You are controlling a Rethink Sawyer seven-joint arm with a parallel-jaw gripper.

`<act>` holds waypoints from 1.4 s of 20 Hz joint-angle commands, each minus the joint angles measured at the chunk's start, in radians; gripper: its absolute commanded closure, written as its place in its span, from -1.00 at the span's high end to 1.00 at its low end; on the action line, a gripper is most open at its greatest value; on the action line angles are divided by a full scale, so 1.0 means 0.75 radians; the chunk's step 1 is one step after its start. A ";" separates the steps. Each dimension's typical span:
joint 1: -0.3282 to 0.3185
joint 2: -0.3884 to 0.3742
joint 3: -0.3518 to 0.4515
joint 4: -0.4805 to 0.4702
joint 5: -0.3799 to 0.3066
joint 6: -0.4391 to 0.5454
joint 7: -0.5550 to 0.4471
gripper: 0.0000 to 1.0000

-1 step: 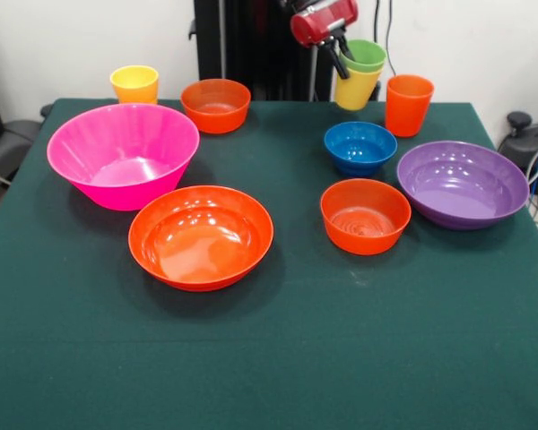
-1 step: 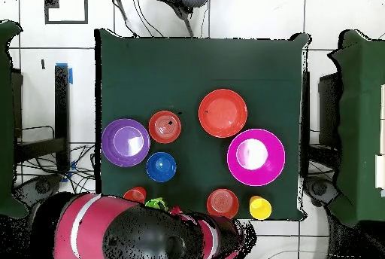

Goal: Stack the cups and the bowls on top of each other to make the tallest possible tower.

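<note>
The red and black arm comes down at the far side of the table, and its gripper (image 1: 342, 55) is clamped on the rim of a green cup (image 1: 365, 54) nested inside a yellow cup (image 1: 355, 88), one dark finger inside the rim; the pair hangs tilted, clear of the green cloth (image 1: 269, 358). From above, the arm's bulk covers most of this: only a sliver of green (image 2: 156, 204) peeks out at the table's 6 o'clock edge, and the gripper itself cannot be made out there. Just beside the lifted pair, towards 3 o'clock in the front view, stands the taller orange cup (image 1: 408, 104), upright on the cloth; overhead it is half hidden under the arm. The small blue bowl (image 1: 360, 147) sits near, below the held cups, with a small orange bowl (image 1: 365, 215) at its 6 o'clock and the wide purple bowl (image 1: 462, 184) just beside both, at 3 o'clock. Across the table the big pink bowl (image 1: 123, 154) rests almost touching the wide orange bowl (image 1: 201, 236) at its 5 o'clock. Behind the pink bowl the second yellow cup (image 1: 135, 84) stands alone at 12 o'clock, and the other small orange bowl (image 1: 216, 105) sits near it, at 1 o'clock from the pink. Apart from the nested cups, nothing is stacked: every bowl lies open side up, separate on the cloth.
</note>
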 commanded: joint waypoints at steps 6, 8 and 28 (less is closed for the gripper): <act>0.011 0.097 0.063 -0.193 0.103 -0.044 -0.322 -1.00; 0.024 0.125 0.056 -0.200 0.126 -0.042 -0.345 -1.00; 0.127 0.194 -0.028 -0.225 0.183 -0.088 -0.297 1.00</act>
